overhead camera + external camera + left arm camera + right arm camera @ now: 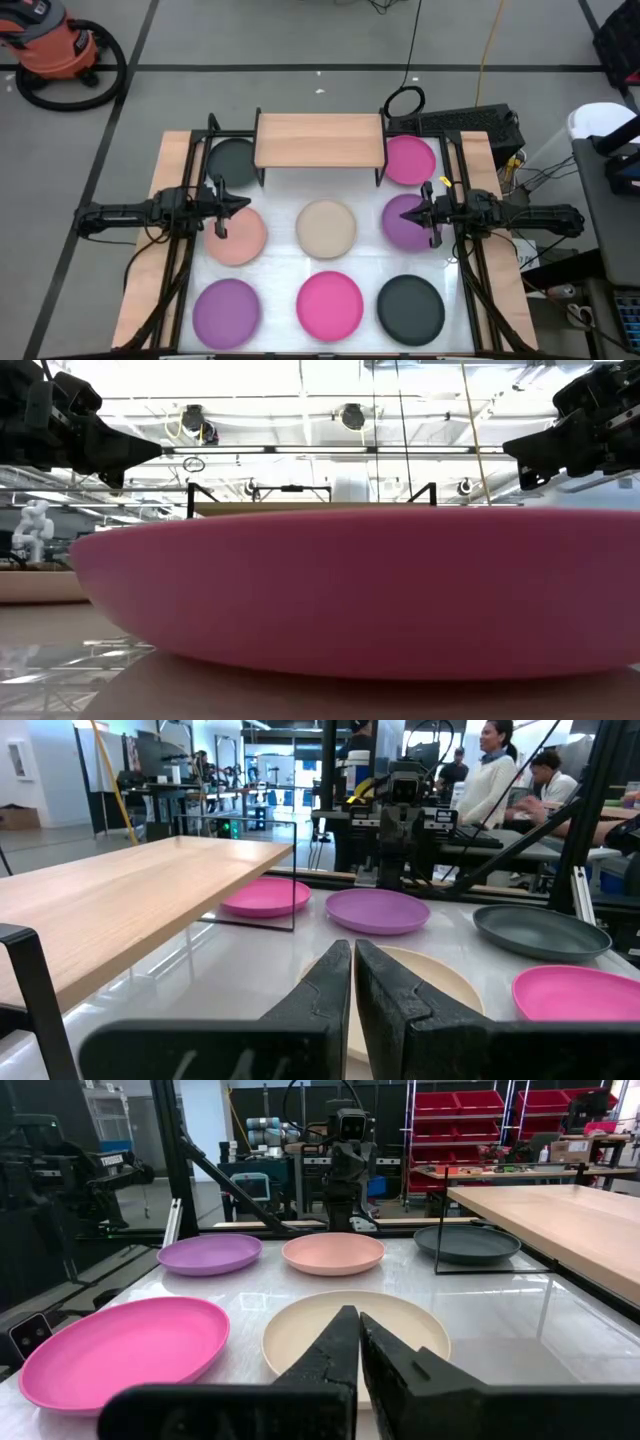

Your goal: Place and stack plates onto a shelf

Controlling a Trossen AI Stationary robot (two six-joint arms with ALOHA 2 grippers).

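Observation:
The shelf (320, 140) stands at the table's far middle, its wooden top bare. Eight plates lie flat on the table: black (232, 160) and magenta (410, 160) beside the shelf's ends, salmon (237, 235), beige (326, 227) and purple (408, 220) in the middle row, and purple (227, 308), magenta (330, 303) and black (411, 305) in the near row. My left gripper (245, 203) hovers shut above the salmon plate's far edge, pointing right. My right gripper (405, 213) hovers shut above the middle-row purple plate, pointing left. Both are empty (353, 970) (358, 1340).
The black metal arm frames (190, 135) (455, 135) stand at the table's left and right sides. In the low view the near magenta plate (350, 590) fills most of the picture. People sit beyond the table in the left wrist view (500, 780).

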